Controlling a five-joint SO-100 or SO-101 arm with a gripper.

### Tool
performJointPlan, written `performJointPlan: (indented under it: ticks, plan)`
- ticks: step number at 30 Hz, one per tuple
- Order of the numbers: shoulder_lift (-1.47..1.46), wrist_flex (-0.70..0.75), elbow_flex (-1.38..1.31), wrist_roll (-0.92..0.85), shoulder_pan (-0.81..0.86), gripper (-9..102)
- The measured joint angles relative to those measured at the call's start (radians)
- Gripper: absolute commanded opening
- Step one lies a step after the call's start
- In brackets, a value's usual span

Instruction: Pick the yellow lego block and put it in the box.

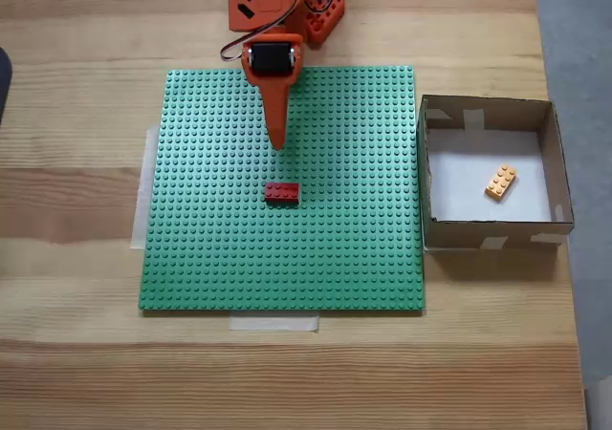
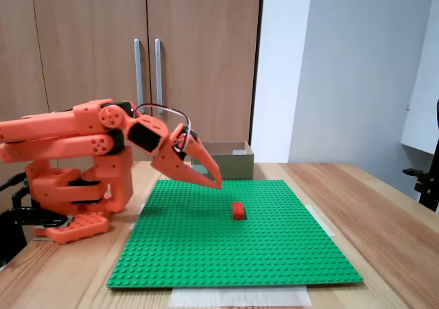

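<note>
The yellow lego block (image 1: 500,182) lies tilted on the white bottom of the box (image 1: 485,229), which stands right of the green plate in a fixed view. From the side, in a fixed view, the box (image 2: 230,163) shows behind the plate and hides the block. My orange gripper (image 1: 277,143) hangs shut over the middle of the plate, holding nothing, its tip a little short of the red brick (image 1: 281,192). Side on, the gripper (image 2: 216,182) points down and right, above the plate and apart from the red brick (image 2: 238,210).
A large green studded baseplate (image 1: 210,239) is taped to the wooden table. The arm's orange base (image 2: 75,185) sits at the plate's far edge. Wooden cupboard doors (image 2: 137,55) stand behind the table.
</note>
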Motion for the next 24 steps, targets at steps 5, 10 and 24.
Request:
performJointPlan:
  ticks: [5, 10, 24]
  plan:
    - [0.005, 0.018, 0.008, 0.000, 0.002, -1]
    - [0.003, 0.031, 0.008, 0.000, 0.002, -1]
    - [0.003, 0.052, 0.008, 0.000, 0.002, -1]
